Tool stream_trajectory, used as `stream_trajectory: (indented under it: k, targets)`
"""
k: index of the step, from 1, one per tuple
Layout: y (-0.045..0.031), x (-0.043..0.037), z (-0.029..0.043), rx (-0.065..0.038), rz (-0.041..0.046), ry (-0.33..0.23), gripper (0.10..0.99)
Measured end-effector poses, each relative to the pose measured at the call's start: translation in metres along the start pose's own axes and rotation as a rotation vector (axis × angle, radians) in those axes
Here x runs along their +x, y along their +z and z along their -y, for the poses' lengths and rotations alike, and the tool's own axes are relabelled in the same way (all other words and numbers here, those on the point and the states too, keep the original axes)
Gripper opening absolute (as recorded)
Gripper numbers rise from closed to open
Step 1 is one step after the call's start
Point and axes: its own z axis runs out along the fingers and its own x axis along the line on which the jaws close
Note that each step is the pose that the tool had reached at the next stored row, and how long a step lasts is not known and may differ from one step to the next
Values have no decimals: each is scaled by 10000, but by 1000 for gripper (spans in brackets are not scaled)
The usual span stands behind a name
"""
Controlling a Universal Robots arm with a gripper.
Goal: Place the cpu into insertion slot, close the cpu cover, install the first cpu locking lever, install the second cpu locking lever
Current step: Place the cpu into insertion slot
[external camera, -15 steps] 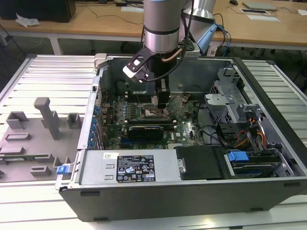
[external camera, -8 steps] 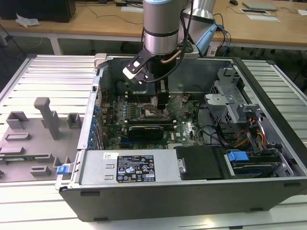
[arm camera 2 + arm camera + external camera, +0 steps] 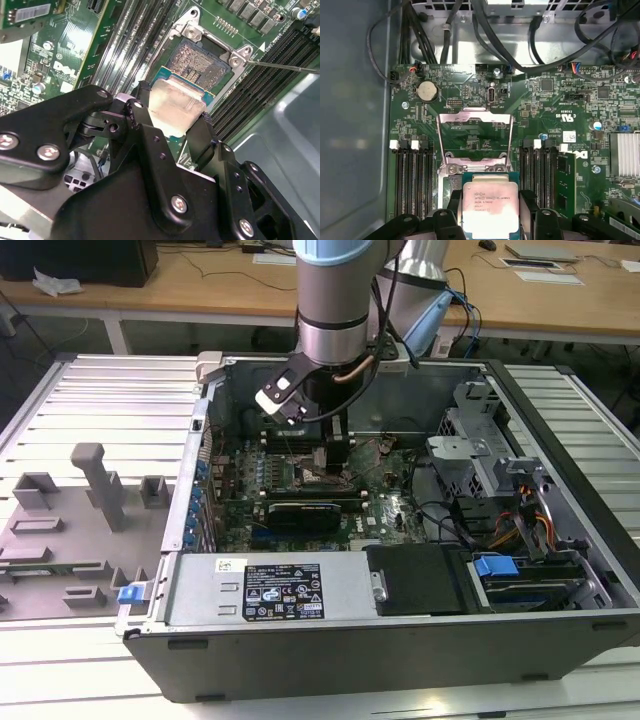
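Here, the gripper [image 3: 172,120] is clamping the cpu [image 3: 490,207] by opposite edges, evidently presenting it level over the insertion slot [image 3: 198,62], whose cpu cover [image 3: 475,120] is standing open.

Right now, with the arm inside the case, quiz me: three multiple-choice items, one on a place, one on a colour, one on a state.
1. Where is the cpu?
A. seated in the slot
B. between the jaws
C. in a person's hand

2. What colour is the board around the slot?
A. red
B. white
C. green

3. How does the cover stand?
A. swung open
B. shut over the slot
C. taken off entirely

Answers:
1 B: both wrist views show the jaws clamped on the cpu's sides, with the cpu above the slot, not in it.
2 C: the board is green on every side of the slot.
3 A: in the first wrist view the cover's frame is tipped back with the board showing through its window, and in the second wrist view the slot's pin field lies bare.
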Motion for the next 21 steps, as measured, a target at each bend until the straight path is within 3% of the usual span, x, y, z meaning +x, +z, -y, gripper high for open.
stream_trajectory:
  k: [21]
  targets:
    - [188,91,114,1,-4,-51,541]
